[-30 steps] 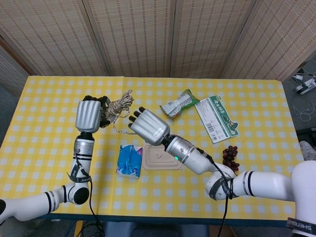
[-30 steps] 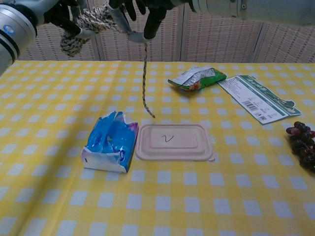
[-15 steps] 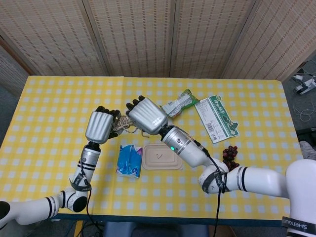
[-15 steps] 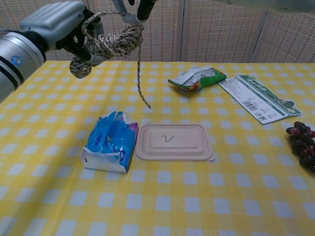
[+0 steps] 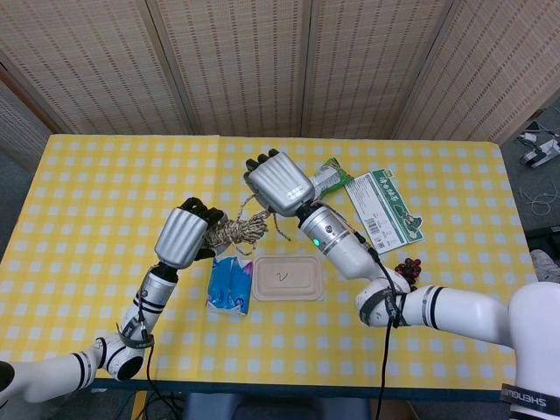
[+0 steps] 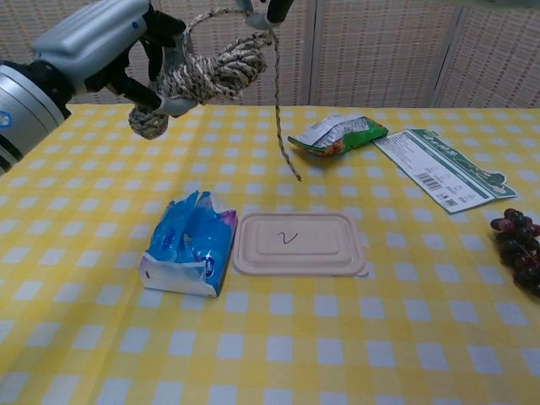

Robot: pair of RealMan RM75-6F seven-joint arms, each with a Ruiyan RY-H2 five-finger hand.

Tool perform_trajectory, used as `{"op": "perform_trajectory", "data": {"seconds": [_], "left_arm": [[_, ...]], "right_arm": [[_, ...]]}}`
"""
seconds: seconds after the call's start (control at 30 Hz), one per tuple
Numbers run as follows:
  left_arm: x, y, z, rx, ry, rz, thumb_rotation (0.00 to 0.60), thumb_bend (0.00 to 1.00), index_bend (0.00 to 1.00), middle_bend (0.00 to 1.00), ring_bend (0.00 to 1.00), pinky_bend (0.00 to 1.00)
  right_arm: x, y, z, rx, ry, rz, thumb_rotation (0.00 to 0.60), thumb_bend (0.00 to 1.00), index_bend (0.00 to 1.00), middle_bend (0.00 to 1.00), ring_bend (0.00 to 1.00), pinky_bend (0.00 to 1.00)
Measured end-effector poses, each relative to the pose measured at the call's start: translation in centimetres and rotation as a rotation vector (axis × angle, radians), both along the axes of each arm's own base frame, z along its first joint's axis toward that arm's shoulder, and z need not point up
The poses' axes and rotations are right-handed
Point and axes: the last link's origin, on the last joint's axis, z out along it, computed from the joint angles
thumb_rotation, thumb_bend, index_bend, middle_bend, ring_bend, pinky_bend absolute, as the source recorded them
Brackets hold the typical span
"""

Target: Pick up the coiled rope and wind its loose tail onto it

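Head view: left hand (image 5: 182,234) has dropped toward the table gripping the rope coil (image 5: 236,231) aloft, right hand (image 5: 278,182) moved forward beyond it, fingers visible; chest view: tail (image 6: 279,101) now hangs right of coil (image 6: 202,74), pinched above, so another wrap is forming.

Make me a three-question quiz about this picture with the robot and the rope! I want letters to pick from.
1. Where is the coiled rope?
A. Flat on the table
B. Held up in the left robot hand
C. Inside the tan box

2. What colour is the packet beside the tan box?
A. Blue
B. Red
C. Black

3. How is the rope's loose tail?
A. Hanging down in the air
B. Tied round the grapes
C. Tucked under the box

Answers: 1 B, the left robot hand grips the coil above the table. 2 A, its wrapper is blue and white. 3 A, it dangles from near the right robot hand, its end above the cloth.
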Motion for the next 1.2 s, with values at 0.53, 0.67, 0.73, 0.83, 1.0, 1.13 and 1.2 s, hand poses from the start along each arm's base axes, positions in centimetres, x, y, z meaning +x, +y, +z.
{"op": "perform_trajectory", "data": {"seconds": [0.53,0.67,0.73,0.83,1.0,1.13,1.2], "left_arm": [[1.3,0.5,2.4,-0.088,-0.388,-0.027,0.6,0.25,0.7,0.77,0.58,0.39],[1.3,0.7,2.9,-0.088,-0.445,-0.015,0.6,0.25,0.7,0.77,0.58,0.39],[1.4,0.8,3.0,-0.091,-0.472,0.001,0.6,0.25,0.7,0.77,0.58,0.39],[1.3,1.1,3.3,-0.089,-0.505,0.029,0.6,0.25,0.7,0.77,0.58,0.39],[1.1,1.8,3.8,-0.062,-0.529,0.069,0.6,0.25,0.7,0.77,0.58,0.39],[0.7,2.4,4.5,-0.039,-0.55,0.097,0.6,0.25,0.7,0.77,0.58,0.39],[0.6,2.7,4.8,-0.031,-0.567,0.117,0.6,0.25,0.7,0.77,0.58,0.39]], "right_arm": [[-2.1,-0.7,-1.1,0.026,-0.014,-0.055,0.6,0.7,0.63,0.36,0.36,0.37],[-2.6,-0.6,-1.5,0.034,-0.006,-0.055,0.6,0.7,0.63,0.36,0.36,0.37],[-2.8,-0.4,-1.8,0.04,0.001,-0.052,0.6,0.7,0.63,0.36,0.36,0.37],[-2.9,-0.1,-2.2,0.05,0.01,-0.044,0.6,0.7,0.63,0.36,0.36,0.37],[-3.2,0.4,-2.9,0.063,0.032,-0.036,0.6,0.7,0.63,0.36,0.36,0.37],[-3.6,0.7,-3.3,0.072,0.049,-0.036,0.6,0.7,0.63,0.37,0.36,0.37],[-3.9,0.9,-3.5,0.077,0.059,-0.037,0.6,0.7,0.63,0.37,0.36,0.37]]}}
